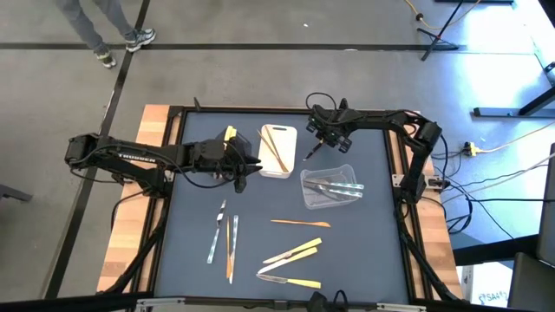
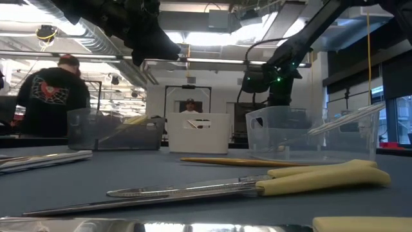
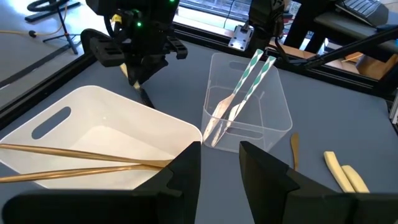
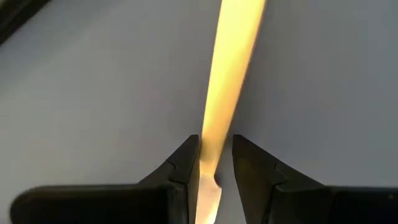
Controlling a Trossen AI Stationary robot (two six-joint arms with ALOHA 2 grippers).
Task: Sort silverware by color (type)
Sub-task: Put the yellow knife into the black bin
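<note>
My right gripper [image 1: 321,143] points down over the far part of the table, between the white tray [image 1: 290,132] and the clear tray [image 1: 305,180]. It is part open around a yellow-handled utensil [image 4: 230,68]. My left gripper [image 3: 221,168] hovers open and empty at the white tray's left side. Two orange-brown utensils [image 3: 74,158] lie in the white tray. Silver-grey ones [image 3: 239,93] lean in the clear tray. Loose silverware lies flat on the mat: silver-grey [image 1: 217,232], orange-brown [image 1: 299,224] and pale yellow [image 1: 293,254]. My right gripper has its two fingers still open around the utensil where the yellow handle meets the silver part [image 4: 208,171]. The fingers come from above, pointing down. The yellow handle reaches on away from the fingertips; whether its end touches the mat I cannot tell.
A dark tray [image 2: 116,132] with yellowish pieces stands under my left arm, left of the white tray. Bare mat lies between the trays and the loose silverware. Wooden table edges [image 1: 154,121] frame the mat. A person [image 2: 51,96] stands in the room behind.
</note>
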